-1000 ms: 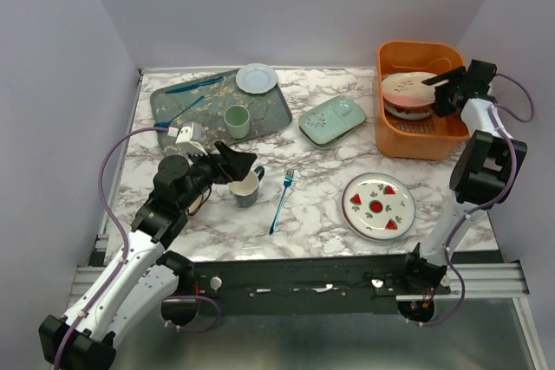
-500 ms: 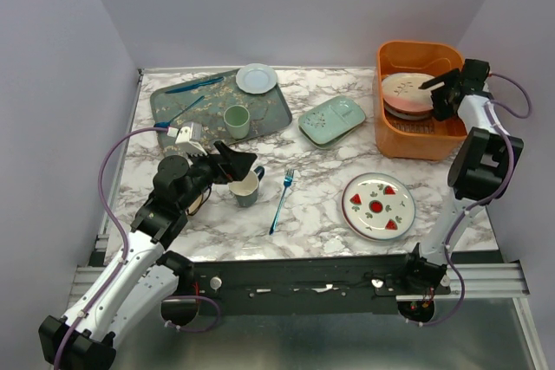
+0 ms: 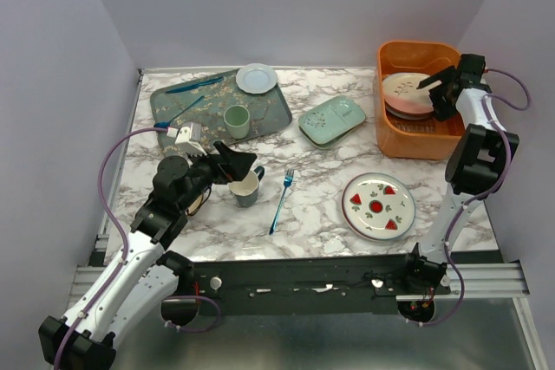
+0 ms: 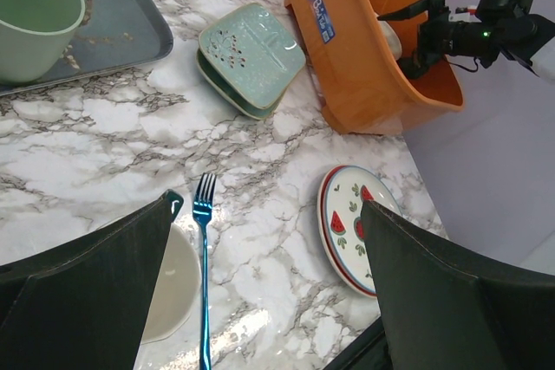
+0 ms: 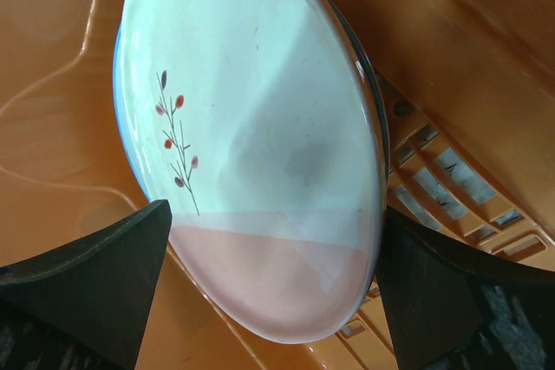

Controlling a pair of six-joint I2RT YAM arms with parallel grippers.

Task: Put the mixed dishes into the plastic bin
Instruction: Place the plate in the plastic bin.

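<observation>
Partway: seemingly two plates (image 3: 406, 91) in orange bin (image 3: 408, 140).
Left jaws, right jaws open, empty; mug (image 3: 245, 190), green dish (image 3: 332, 120), watermelon plate (image 3: 378, 206) not yet binned.

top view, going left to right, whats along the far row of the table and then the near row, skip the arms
far row: floral tray → pale-green divided dish → orange bin
near row: mug → blue fork → plate with red marks

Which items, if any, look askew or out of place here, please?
The pale plate in the orange bin sits off-centre on the dishes beneath it, apparently tilted. Nothing looks spilled or broken.
</observation>
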